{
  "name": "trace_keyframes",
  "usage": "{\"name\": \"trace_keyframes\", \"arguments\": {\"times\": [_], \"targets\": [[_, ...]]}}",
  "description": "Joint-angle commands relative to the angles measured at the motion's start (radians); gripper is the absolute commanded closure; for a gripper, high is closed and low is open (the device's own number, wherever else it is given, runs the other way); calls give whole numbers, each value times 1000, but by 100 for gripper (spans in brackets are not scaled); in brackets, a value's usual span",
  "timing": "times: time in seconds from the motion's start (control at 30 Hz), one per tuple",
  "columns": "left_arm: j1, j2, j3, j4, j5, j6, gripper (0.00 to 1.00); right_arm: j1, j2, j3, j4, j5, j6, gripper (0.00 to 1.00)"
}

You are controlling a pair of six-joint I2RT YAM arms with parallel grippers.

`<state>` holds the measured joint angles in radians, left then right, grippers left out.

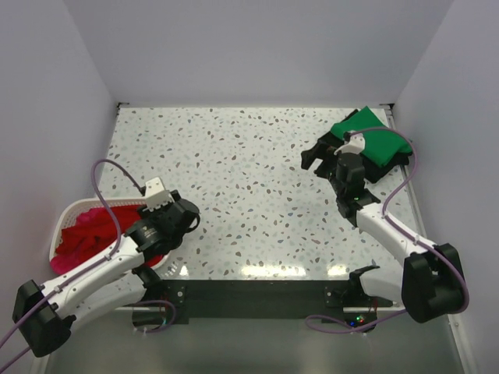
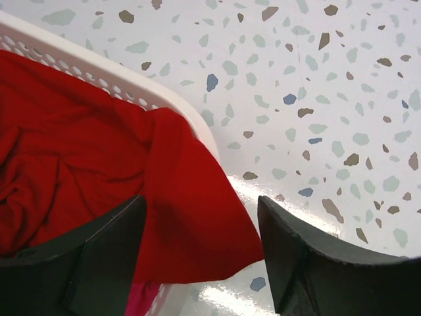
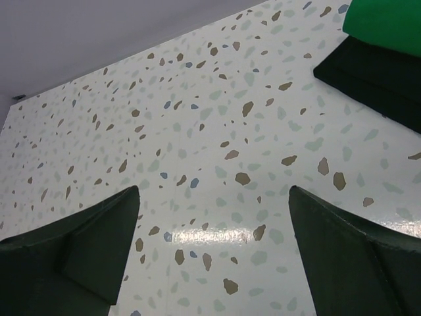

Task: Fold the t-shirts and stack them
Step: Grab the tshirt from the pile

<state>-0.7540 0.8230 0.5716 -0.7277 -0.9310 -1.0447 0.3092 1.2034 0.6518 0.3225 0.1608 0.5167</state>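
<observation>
Left gripper [image 2: 200,204] parted over a red t-shirt [image 2: 72,151] spilling from the basket [image 2: 99,69].
Its fingers stand apart, with the red cloth between them draped over the white lattice rim onto the speckled table [image 2: 316,99]. The right gripper [image 3: 214,191] hangs wide open above the table, holding nothing. Near it, at the far right corner, a folded green t-shirt [image 3: 388,23] lies on a folded black t-shirt [image 3: 375,72].

Left claw [image 1: 185,218] is held at the rim of a white basket [image 1: 69,212]. A red t-shirt [image 1: 82,240] is heaped inside, to the claw's left. Right claw [image 1: 318,154] is held over the speckled table [image 1: 234,156], fingers parted (as far as can be made out). Just right of it, a folded green t-shirt [image 1: 376,140] is laid on a black t-shirt [image 1: 383,170].
</observation>
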Motion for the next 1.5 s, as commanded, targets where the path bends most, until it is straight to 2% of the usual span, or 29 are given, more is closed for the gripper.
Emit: {"name": "trace_keyframes", "arguments": {"times": [0.0,0.27,0.53,0.6,0.7,0.73,0.8,0.83,0.93,1.17,1.47], "targets": [[-2,4,-13,95,-22,52,28,-7,-34,-3,50,-26,14,1],[-4,5,-29,117,-5,69,41,-10,-34,-1,50,-47,19,1],[-2,28,-33,128,21,74,44,-12,-34,-1,52,-60,22,1],[-2,28,-33,126,21,75,48,-13,-34,-4,52,-60,20,1],[-2,33,-24,113,15,69,58,-15,-30,-4,52,-60,23,1],[-1,33,-21,105,11,68,66,-15,-31,-4,53,-60,22,1],[-1,31,-7,90,-3,64,75,-15,-27,-1,55,-63,25,1],[-1,31,-1,85,-5,67,85,-16,-24,-1,56,-64,25,1],[-2,28,17,68,-26,66,100,-16,-16,2,58,-70,26,1],[-2,16,120,-38,-106,43,100,-18,-5,9,56,-73,29,1],[-2,2,328,-105,-265,110,100,-19,39,34,62,-89,36,1]]}}
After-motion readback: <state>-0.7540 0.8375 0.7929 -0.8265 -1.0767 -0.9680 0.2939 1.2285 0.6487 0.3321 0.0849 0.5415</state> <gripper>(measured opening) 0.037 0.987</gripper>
